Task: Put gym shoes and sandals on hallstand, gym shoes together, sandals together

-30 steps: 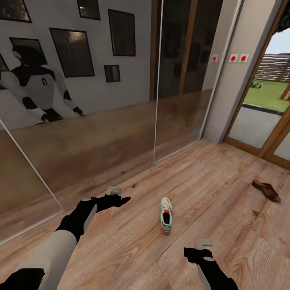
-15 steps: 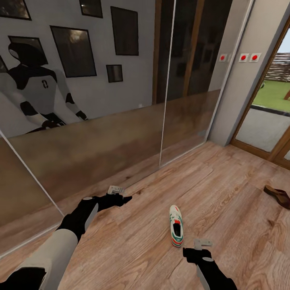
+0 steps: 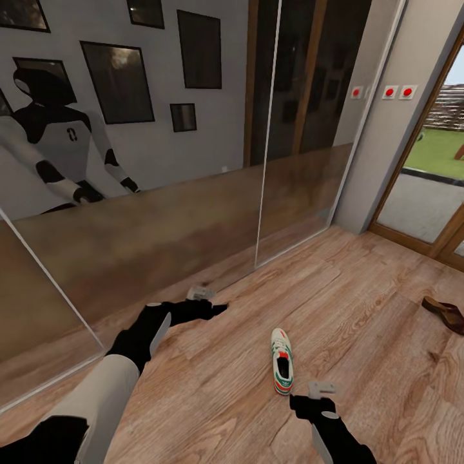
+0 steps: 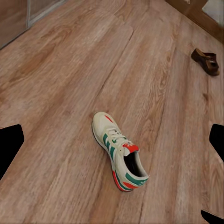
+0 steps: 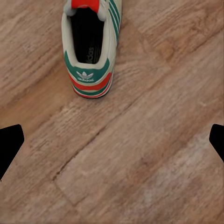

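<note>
One gym shoe (image 3: 281,361), cream with teal stripes and red accents, lies on the corridor floor (image 3: 361,303) with its heel toward me. It also shows in the left wrist view (image 4: 120,151) and its heel in the right wrist view (image 5: 91,42). A dark-brown sandal (image 3: 444,314) lies far to the right, seen too in the left wrist view (image 4: 206,61). My left gripper (image 3: 216,308) hovers open to the shoe's left. My right gripper (image 3: 314,401) hangs open just behind the heel, apart from it. The hallstand is out of view.
A mirrored sliding wardrobe (image 3: 161,212) runs along the left and shows my reflection. A wood-framed glass door (image 3: 419,200) to a garden stands at the right. Wood planking stretches between shoe and sandal.
A second ago the view swung, shifting shoe and sandal rightward in the picture. Since half a second ago the left arm has reached forward and to the right; the right gripper edged slightly forward.
</note>
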Controlling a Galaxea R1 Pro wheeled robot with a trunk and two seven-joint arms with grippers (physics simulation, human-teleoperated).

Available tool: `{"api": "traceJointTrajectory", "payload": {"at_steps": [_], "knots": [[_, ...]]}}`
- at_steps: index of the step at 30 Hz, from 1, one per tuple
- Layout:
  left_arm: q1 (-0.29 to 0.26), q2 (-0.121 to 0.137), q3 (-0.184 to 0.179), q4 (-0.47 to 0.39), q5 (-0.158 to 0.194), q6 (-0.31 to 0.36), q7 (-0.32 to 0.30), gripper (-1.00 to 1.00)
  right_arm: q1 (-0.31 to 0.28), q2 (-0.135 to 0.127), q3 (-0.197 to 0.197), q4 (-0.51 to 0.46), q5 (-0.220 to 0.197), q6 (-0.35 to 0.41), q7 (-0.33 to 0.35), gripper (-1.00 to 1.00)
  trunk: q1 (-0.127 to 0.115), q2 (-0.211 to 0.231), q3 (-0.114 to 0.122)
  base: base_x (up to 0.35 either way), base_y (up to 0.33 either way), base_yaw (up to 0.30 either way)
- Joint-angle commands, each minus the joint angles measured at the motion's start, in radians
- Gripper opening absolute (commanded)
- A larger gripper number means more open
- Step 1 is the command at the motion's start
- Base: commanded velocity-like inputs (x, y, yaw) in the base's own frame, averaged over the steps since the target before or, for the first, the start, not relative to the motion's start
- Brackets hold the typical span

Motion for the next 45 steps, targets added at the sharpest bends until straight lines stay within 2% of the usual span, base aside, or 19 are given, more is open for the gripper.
{"api": "traceJointTrajectory", "payload": {"at_steps": [1, 15, 34, 45], "knots": [[-0.005, -0.003, 0.001, -0.007, 0.0, 0.014, -0.008, 1.0, 0.0, 0.002, -0.005, -0.002, 0.01, 0.0, 0.0, 1.0, 0.0, 0.0, -0.001, 0.0, 0.0, 0.0], [-0.076, -0.046, 0.002, -0.04, 0.013, 0.093, -0.087, 1.0, 0.0, 0.011, -0.005, -0.002, 0.01, -0.014, -0.007, 1.0, 0.0, 0.0, -0.001, 0.0, 0.0, 0.0], [-0.068, -0.044, 0.002, -0.048, 0.014, 0.2, -0.193, 1.0, 0.0, 0.012, -0.005, -0.002, 0.01, -0.018, -0.007, 1.0, 0.0, 0.0, -0.001, 0.053, 0.027, 0.0], [-0.066, -0.045, 0.003, -0.048, 0.014, 0.254, -0.196, 1.0, 0.0, 0.012, -0.005, -0.002, 0.009, -0.019, -0.007, 1.0, 0.0, 0.0, -0.001, 0.217, 0.199, 0.0]]}}
